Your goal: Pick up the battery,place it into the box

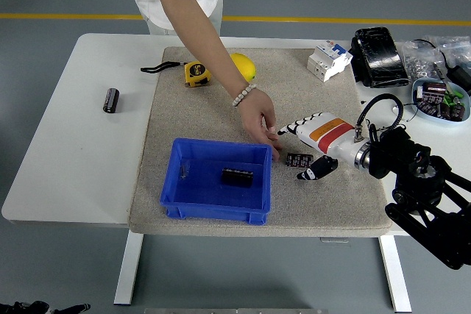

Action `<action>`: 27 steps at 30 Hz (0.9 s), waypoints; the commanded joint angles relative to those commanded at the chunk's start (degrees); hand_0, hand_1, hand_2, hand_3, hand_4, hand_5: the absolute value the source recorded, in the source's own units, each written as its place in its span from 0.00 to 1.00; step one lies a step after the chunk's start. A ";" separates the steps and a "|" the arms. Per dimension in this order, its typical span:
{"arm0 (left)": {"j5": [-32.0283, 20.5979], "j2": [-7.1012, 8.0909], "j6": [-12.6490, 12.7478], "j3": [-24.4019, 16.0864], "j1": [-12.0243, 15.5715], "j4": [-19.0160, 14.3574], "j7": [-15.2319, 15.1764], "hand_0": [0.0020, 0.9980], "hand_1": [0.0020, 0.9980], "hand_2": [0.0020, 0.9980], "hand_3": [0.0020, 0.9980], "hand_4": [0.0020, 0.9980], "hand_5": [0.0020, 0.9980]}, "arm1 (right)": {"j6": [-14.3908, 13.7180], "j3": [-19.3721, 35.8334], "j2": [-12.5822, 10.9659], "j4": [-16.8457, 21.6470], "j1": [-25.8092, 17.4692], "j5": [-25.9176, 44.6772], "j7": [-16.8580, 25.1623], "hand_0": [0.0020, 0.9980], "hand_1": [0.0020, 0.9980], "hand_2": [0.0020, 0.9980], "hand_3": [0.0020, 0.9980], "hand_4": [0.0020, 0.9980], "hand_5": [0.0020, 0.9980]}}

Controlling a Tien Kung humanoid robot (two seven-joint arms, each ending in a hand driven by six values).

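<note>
Right of the blue box, on the grey mat, sits the small dark battery, just beside the box's right wall. Right hand hovers over it from the right, fingers spread and relaxed, thumb low beside the battery, nothing gripped. Can't tell if it touches the battery.

Blocker: a person's hand reaches down from the far side, fingertips at the box's far-right corner, close to both battery and robot fingers. I'd hold until that hand clears; closing now risks pinching it.

For a good grasp: come down with thumb on one long side and fingers on the other, close squarely so the battery doesn't skid on the mat. Lift enough to clear the box wall, carry left, release over the bare floor of the box, not on the black part already inside.

Another dark cylinder lies on the desk far left, well apart.

Left arm barely visible.
</note>
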 joint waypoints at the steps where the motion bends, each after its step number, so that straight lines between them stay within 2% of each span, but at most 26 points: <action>1: 0.02 0.00 0.00 -0.01 0.00 0.00 -0.01 0.79 0.81 0.83 0.70 0.77 0.67 | 0.01 0.06 -0.03 -0.08 0.00 0.00 -0.01 0.78 0.78 0.83 0.87 0.99 0.23; 10: 0.37 0.06 -0.09 -0.19 -0.05 0.00 0.02 0.79 0.81 0.83 0.70 0.77 0.67 | -0.63 0.84 0.14 -0.87 -0.15 0.47 -0.44 0.77 0.76 0.82 0.85 0.98 0.23; 11: 0.33 0.09 -0.09 -0.12 -0.07 -0.01 0.03 0.79 0.80 0.83 0.70 0.77 0.67 | -0.78 0.85 0.24 -1.05 -0.17 0.78 -0.49 0.71 0.69 0.75 0.80 0.98 0.23; 16: 0.77 0.16 -0.14 -0.37 -0.12 -0.05 0.13 0.79 0.80 0.83 0.70 0.77 0.67 | -0.85 0.39 1.19 -2.03 -0.37 2.29 -0.99 0.71 0.69 0.75 0.80 0.98 0.23; 17: 0.84 0.17 -0.15 -0.41 -0.11 -0.05 0.13 0.79 0.81 0.83 0.70 0.77 0.67 | -0.89 0.22 1.43 -2.21 -0.38 2.55 -1.09 0.66 0.63 0.68 0.77 0.98 0.23; 22: 1.17 0.14 -0.16 -0.57 -0.05 -0.08 0.19 0.79 0.81 0.83 0.70 0.77 0.67 | -1.79 -0.44 2.73 -3.85 -0.36 3.78 -1.56 0.66 0.63 0.68 0.77 0.98 0.23; 23: 1.22 0.14 -0.17 -0.57 -0.04 -0.08 0.19 0.79 0.81 0.83 0.70 0.77 0.67 | -2.15 -0.57 2.93 -4.23 -0.35 4.06 -1.67 0.56 0.56 0.58 0.63 0.91 0.21; 27: 1.35 0.13 -0.18 -0.59 0.02 -0.11 0.21 0.79 0.81 0.83 0.70 0.77 0.67 | -3.67 -0.90 3.37 -5.66 -0.34 5.11 -1.70 0.56 0.56 0.58 0.63 0.91 0.21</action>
